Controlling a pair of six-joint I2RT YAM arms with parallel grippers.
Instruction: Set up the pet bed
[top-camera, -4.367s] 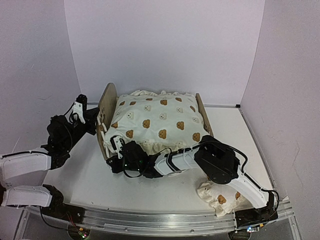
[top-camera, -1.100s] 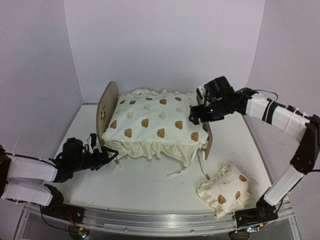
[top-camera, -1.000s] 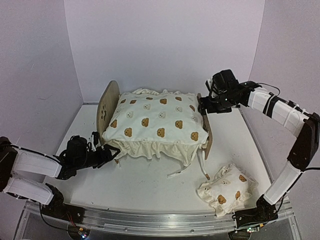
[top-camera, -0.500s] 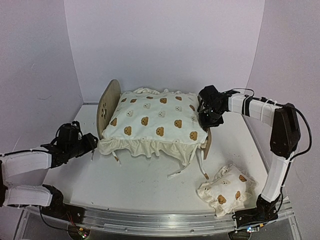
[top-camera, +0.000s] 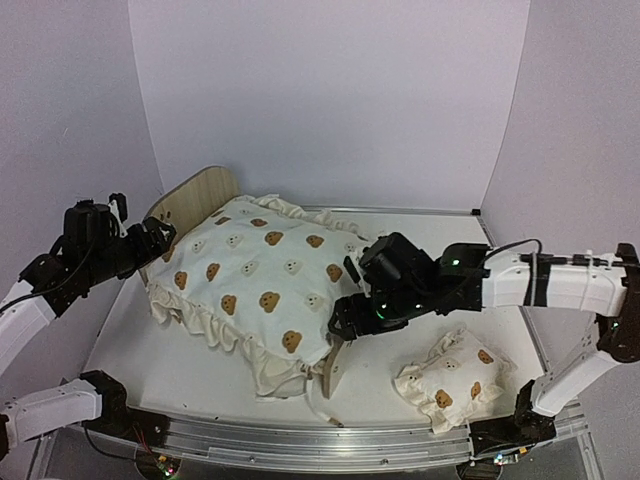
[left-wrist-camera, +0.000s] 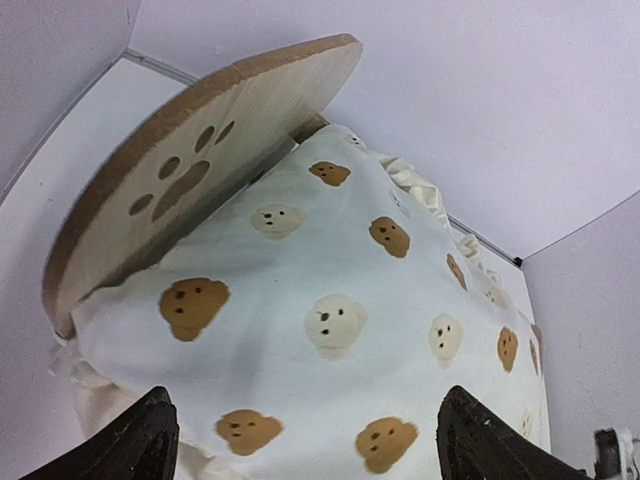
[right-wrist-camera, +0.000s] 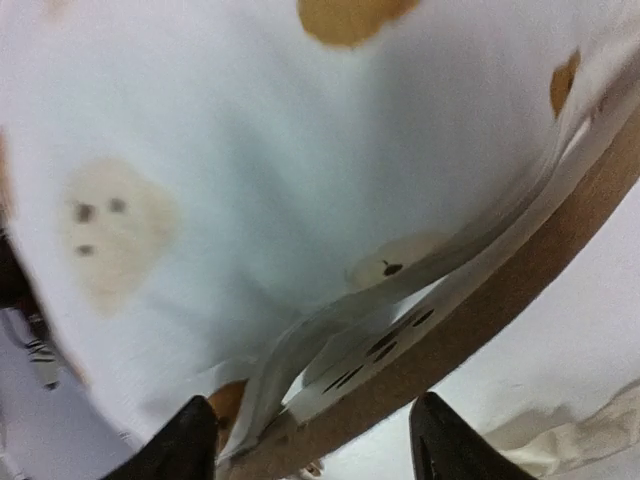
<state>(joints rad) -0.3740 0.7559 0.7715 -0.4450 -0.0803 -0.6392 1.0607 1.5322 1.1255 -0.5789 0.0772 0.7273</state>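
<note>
Watching the pet bed (left-wrist-camera: 200, 180) lying diagonally, headboard (top-camera: 195, 197) far-left, footboard (top-camera: 335, 368) near-centre. Hovering the right gripper (top-camera: 342, 322) just beside that footboard, fingers spread wide; holding the left gripper (top-camera: 150, 238) wide too, near the headboard.

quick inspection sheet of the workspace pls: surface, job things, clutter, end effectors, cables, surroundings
surface: white table, bed and pillow resting on it
job's things: pet bed angled across the table, headboard far left; bear-print cushion on it, ruffle hanging over the near side
clutter: small bear-print pillow near right, apart from the bed
end effectors: left end effector open, at the headboard end; right end effector open, close to the footboard
cables: black cable loops over the right arm
surroundings: plain walls on three sides; metal rail at near edge
</note>
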